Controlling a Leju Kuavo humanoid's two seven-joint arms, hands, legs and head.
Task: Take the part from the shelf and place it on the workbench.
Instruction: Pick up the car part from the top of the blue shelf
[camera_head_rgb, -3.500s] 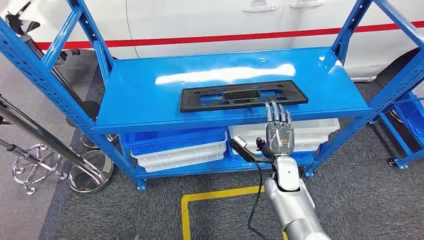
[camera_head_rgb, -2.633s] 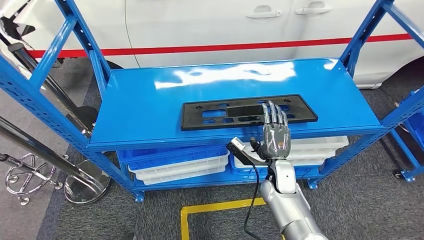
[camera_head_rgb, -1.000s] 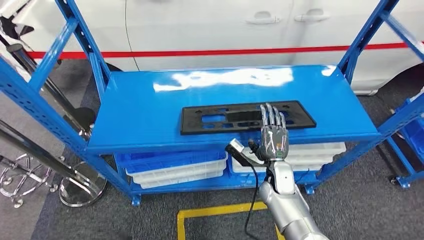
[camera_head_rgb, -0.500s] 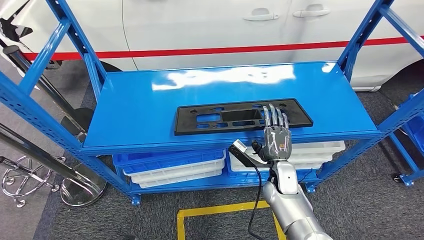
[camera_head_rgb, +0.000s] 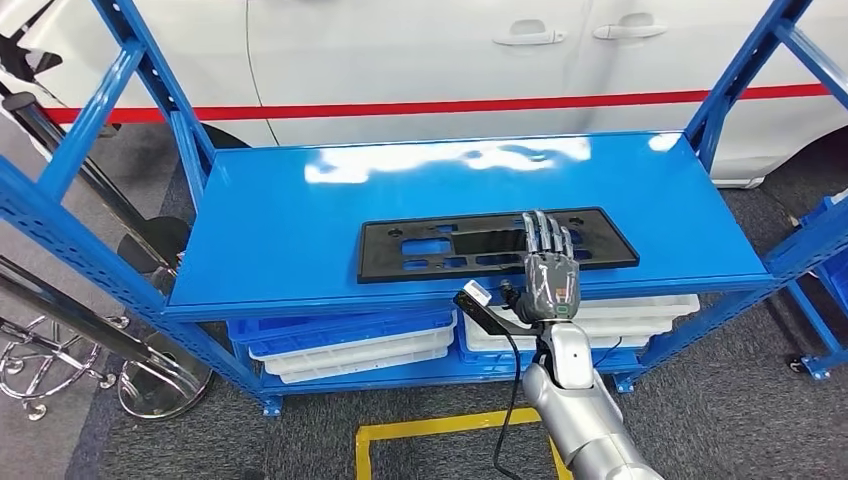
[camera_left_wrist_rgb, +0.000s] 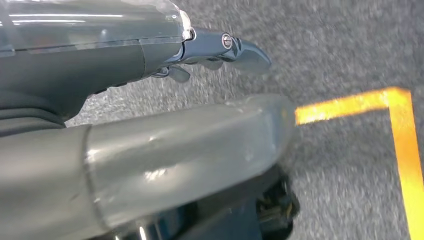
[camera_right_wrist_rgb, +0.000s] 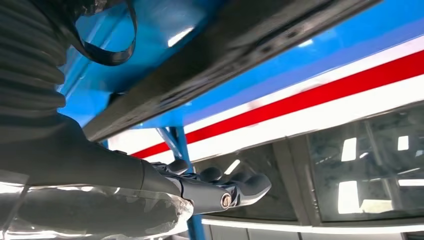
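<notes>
While right hand fingers lie spread on one part | one shelf

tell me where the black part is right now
In the head view the black part lies flat on the blue shelf, toward its front edge and right of centre, with the fingers of the right robot hand over its right portion.

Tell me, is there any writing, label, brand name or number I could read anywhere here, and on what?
None can be read.
Black part on the blue shelf: no lettering shows.
White car with the red stripe: no badge or text in view.
Yellow floor tape: a plain line.
</notes>
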